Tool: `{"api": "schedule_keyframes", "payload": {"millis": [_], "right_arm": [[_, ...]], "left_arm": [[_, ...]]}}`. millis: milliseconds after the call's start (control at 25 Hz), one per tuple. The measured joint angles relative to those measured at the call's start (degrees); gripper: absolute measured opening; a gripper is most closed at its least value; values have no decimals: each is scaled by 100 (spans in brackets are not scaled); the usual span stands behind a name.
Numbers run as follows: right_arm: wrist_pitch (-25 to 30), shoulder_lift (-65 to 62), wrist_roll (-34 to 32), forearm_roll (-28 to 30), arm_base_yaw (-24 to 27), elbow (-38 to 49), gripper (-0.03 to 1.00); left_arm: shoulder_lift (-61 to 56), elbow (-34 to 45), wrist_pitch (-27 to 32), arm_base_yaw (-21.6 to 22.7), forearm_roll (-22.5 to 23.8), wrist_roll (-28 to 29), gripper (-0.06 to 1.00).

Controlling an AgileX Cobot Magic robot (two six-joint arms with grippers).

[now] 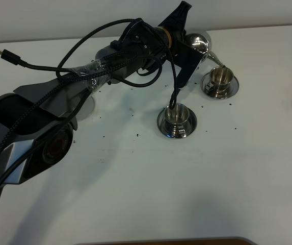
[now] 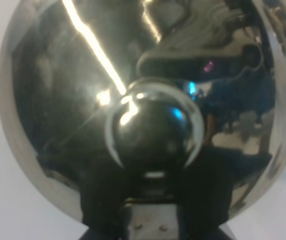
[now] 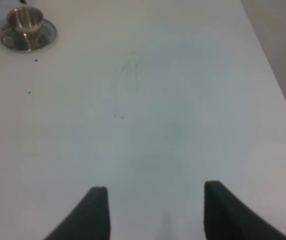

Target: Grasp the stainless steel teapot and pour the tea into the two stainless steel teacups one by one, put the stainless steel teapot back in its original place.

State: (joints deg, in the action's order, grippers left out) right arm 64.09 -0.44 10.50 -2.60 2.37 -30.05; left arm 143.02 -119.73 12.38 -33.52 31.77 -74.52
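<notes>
High view: white table [image 1: 237, 178] flecked with small dark specks, pale grey wall [image 1: 44, 20] behind, thin brown edge [image 1: 166, 241] at the near side. Left arm [image 1: 49, 117] reaching in from the near left, wrapped in black braided cables [image 1: 84, 43], with one loose plug [image 1: 3, 52] sticking out in the air above the table. Left tool [image 1: 190, 50] clamped on the stainless steel teapot [image 1: 197, 42], lifted off the table and tipped. Long axis running from the tool out through the thin spout [image 1: 216, 60], angled down and away, tip over the far teacup [image 1: 219, 76]. Far teacup upright on its saucer [image 1: 232, 88], just beyond the tool. Near teacup [image 1: 178, 113] upright on its own saucer [image 1: 179, 133], beside the tool toward the robot, apart from the far one. Round steel coaster [image 1: 86, 108] well behind the tool, back along the arm, half hidden under it. Contents of the cups not discernible.

Left wrist view: filled by the teapot's [image 2: 58, 100] mirror dome, round knob [image 2: 152, 135] in the middle, lights and arm reflected. Dark fingers [image 2: 100, 200] pressed on either side of the steel handle [image 2: 152, 220].

Right wrist view: right tool [image 3: 155, 212] hanging above the white table [image 3: 157, 100], dark fingers [image 3: 98, 212] wide apart, nothing between. One steel teacup [image 3: 25, 22] on a saucer well ahead; cannot tell which of the two. Grey strip [image 3: 282, 40] past the table edge.
</notes>
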Motion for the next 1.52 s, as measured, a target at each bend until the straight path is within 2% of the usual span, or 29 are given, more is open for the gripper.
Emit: {"api": "schedule_keyframes", "payload": {"millis": [560,880,1520], "right_arm": [[0,0,0,0,0,0,43],[0,0,0,0,0,0,43],[0,0,0,0,0,0,43]], "left_arm": [[0,0,-55,0,34,-275,25],[0,0,-110,0,413,-282,25],[0,0,-310,0,427,-568,25]]}}
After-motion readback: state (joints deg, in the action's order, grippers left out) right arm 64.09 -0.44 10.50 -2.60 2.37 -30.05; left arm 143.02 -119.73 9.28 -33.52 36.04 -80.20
